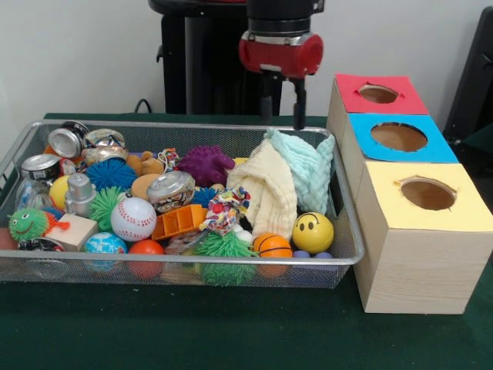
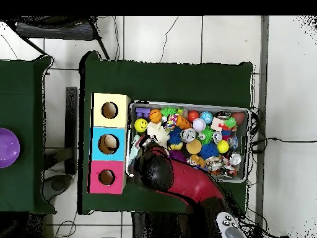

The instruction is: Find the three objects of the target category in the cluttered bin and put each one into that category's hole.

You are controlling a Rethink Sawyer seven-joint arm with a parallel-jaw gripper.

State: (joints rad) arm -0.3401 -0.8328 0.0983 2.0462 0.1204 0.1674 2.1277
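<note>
Hovering above the far rim of the bin [image 1: 339, 193], gripper [image 1: 282, 104] apparently parted and empty, probably staying clear of clutter while hunting plush animals like the tan-brown one [image 1: 146, 163] for the red-bordered hole [image 1: 378, 93].

The red and black arm [image 1: 280, 31] drops in from the top of the front view, its red wrist collar sitting square and level. Below it the gripper [image 1: 282, 100] points straight down, two thin dark fingers [image 1: 299, 102] hanging parallel with a clear gap between them, the jaws parted and holding nothing. From overhead, the arm [image 2: 186, 183] sweeps up from the base at the bottom edge and angles to the picture's left, its dark rounded head hiding the fingers beneath.
</note>
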